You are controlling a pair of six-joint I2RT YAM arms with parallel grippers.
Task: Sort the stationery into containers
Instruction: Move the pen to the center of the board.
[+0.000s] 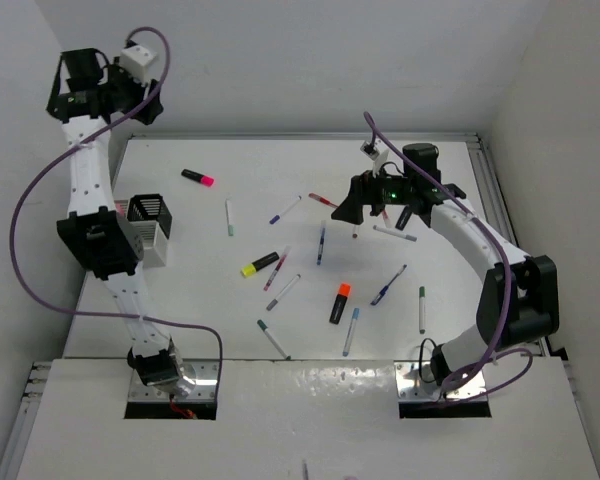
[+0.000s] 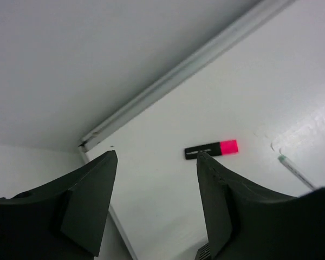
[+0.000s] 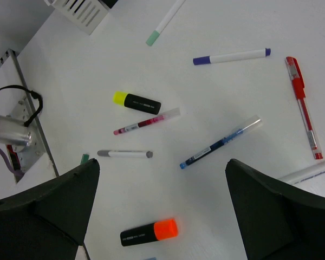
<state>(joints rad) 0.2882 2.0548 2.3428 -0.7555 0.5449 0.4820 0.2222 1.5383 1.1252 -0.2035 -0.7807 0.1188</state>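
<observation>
Pens and markers lie scattered over the white table (image 1: 440, 170). A pink highlighter (image 1: 197, 178) lies at the back left and also shows in the left wrist view (image 2: 212, 148). A yellow highlighter (image 1: 260, 264) and an orange highlighter (image 1: 340, 303) lie mid-table. A black mesh holder (image 1: 148, 210) and a white holder (image 1: 152, 243) stand at the left edge. My left gripper (image 1: 68, 92) is open and empty, raised high over the back left corner (image 2: 157, 154). My right gripper (image 1: 348, 205) is open and empty above the pens (image 3: 162, 162), over a blue pen (image 3: 219, 142) and the orange highlighter (image 3: 149, 232).
In the right wrist view I see the yellow highlighter (image 3: 136, 102), a pink pen (image 3: 146, 121), a grey marker (image 3: 124, 154), a purple marker (image 3: 231, 56), a red pen (image 3: 303, 105) and a corner of the white holder (image 3: 78, 11). A metal rail (image 2: 184, 76) borders the table's back edge.
</observation>
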